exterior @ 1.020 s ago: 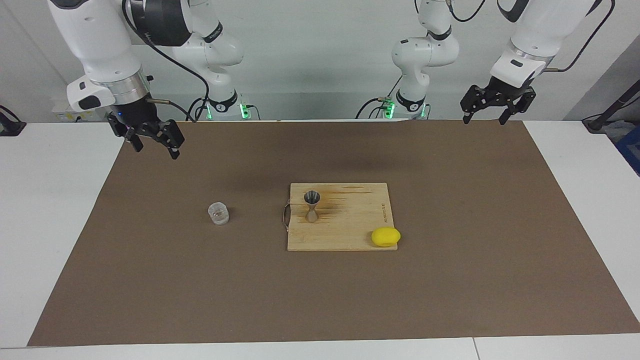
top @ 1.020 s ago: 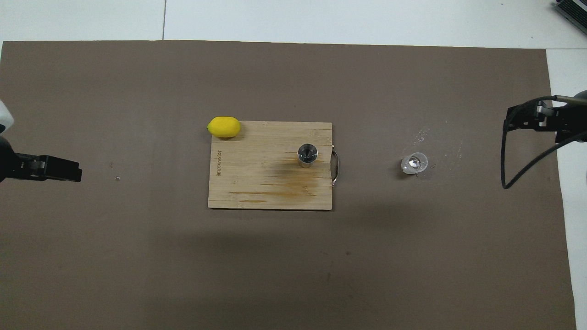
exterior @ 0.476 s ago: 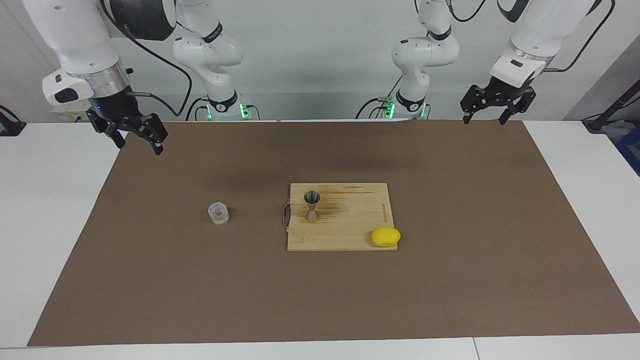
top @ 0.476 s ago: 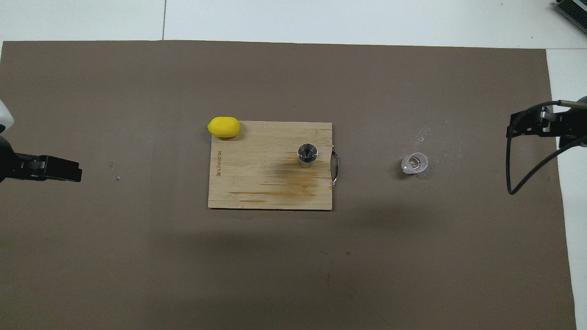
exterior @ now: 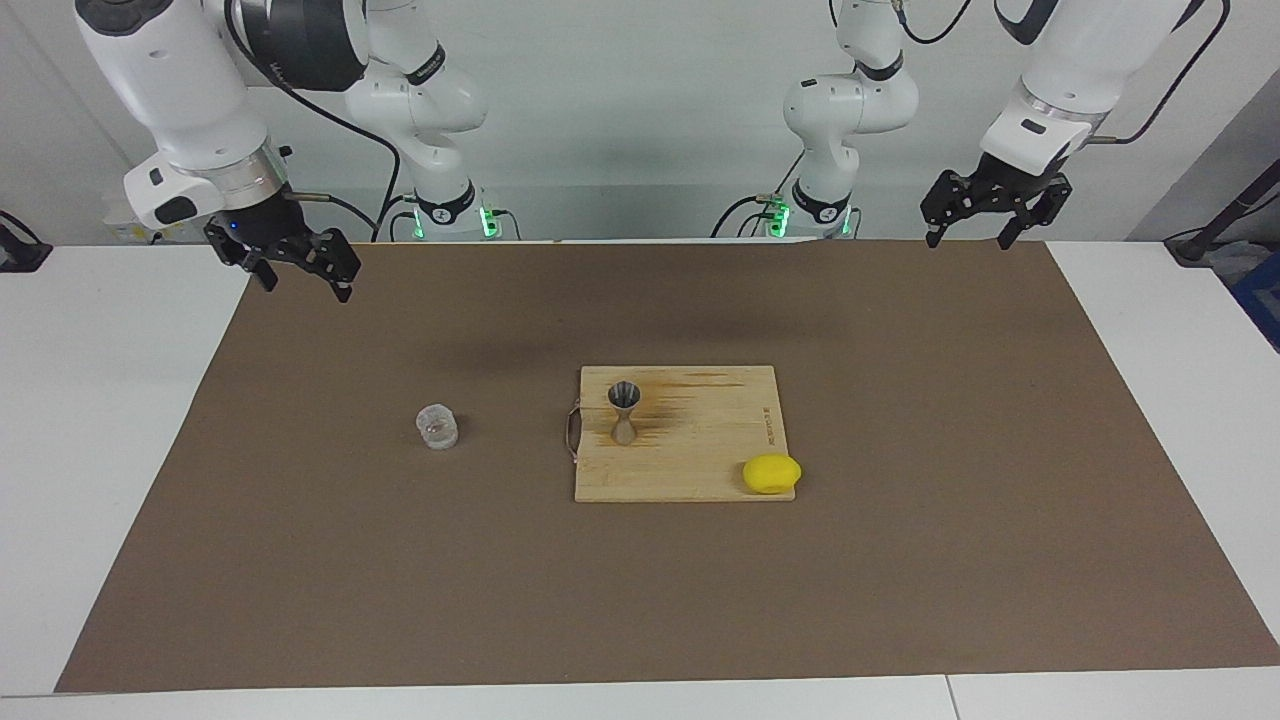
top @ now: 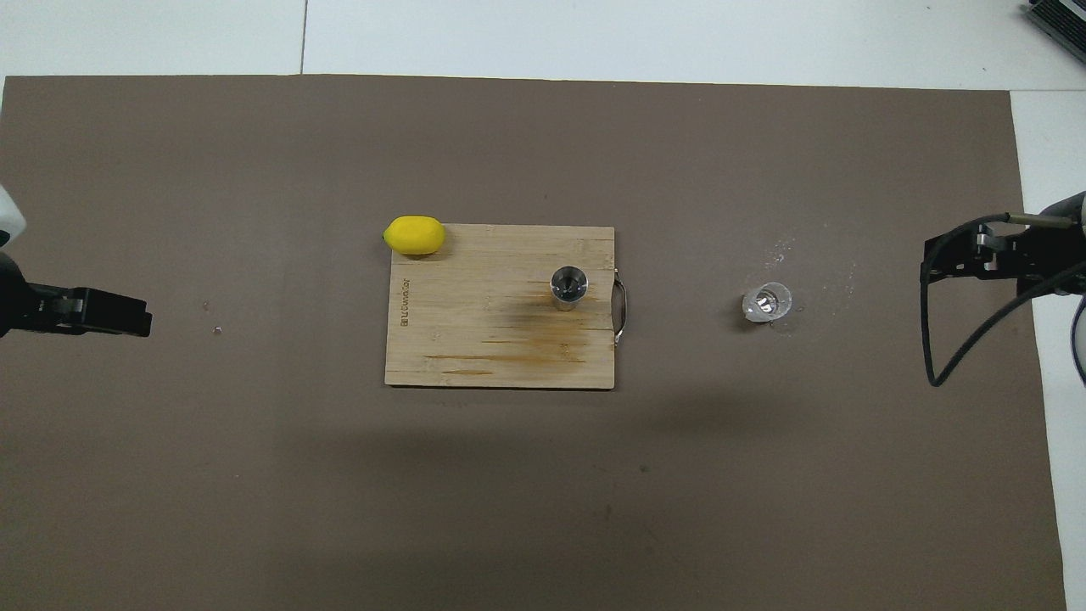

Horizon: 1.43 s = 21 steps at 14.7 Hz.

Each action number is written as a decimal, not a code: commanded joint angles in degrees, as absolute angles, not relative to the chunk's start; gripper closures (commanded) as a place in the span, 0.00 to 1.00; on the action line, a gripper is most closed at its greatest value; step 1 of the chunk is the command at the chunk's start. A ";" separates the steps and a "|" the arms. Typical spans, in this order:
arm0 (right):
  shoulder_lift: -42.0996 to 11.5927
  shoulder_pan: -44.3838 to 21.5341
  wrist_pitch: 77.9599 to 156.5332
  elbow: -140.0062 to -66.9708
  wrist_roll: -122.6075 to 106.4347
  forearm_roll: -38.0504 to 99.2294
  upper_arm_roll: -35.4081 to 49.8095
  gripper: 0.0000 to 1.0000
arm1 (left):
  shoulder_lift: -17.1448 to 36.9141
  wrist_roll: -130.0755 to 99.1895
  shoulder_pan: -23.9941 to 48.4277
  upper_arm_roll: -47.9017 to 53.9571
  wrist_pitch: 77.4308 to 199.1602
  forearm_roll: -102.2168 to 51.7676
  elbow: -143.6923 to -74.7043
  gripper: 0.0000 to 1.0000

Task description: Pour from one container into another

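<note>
A small clear cup point(exterior: 437, 426) point(top: 767, 302) stands upright on the brown mat, toward the right arm's end of the table. The silvery hourglass jigger point(exterior: 624, 410) point(top: 568, 284) stands upright on a wooden cutting board point(exterior: 700, 450) point(top: 475, 339), near the board's handle end. My right gripper point(exterior: 305, 288) point(top: 929, 263) hangs open and empty over the mat's edge by its own base, well away from the cup. My left gripper point(exterior: 967, 240) point(top: 140, 321) waits open and empty over the mat's edge at its own end.
A yellow lemon point(exterior: 771, 473) point(top: 414, 235) rests on the board's corner farthest from the robots, toward the left arm's end. The brown mat point(exterior: 900, 600) covers most of the white table. A few white specks lie on the mat near the cup.
My right gripper shifted a little over the mat's edge. The left arm, cup, jigger and lemon have not moved.
</note>
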State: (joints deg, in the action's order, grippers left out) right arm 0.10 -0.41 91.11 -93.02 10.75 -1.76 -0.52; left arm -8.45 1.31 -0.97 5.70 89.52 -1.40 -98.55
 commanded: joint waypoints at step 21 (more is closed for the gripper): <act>1.67 -1.49 91.49 -94.66 10.02 -0.79 0.00 0.00 | -10.11 2.11 -1.49 5.98 90.44 -0.88 -100.37 0.00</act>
State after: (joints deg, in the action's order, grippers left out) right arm 0.33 -1.90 91.03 -93.20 10.75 -1.40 -0.11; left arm -8.45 1.31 -0.97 5.70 89.52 -1.40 -98.55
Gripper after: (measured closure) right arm 0.000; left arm 0.000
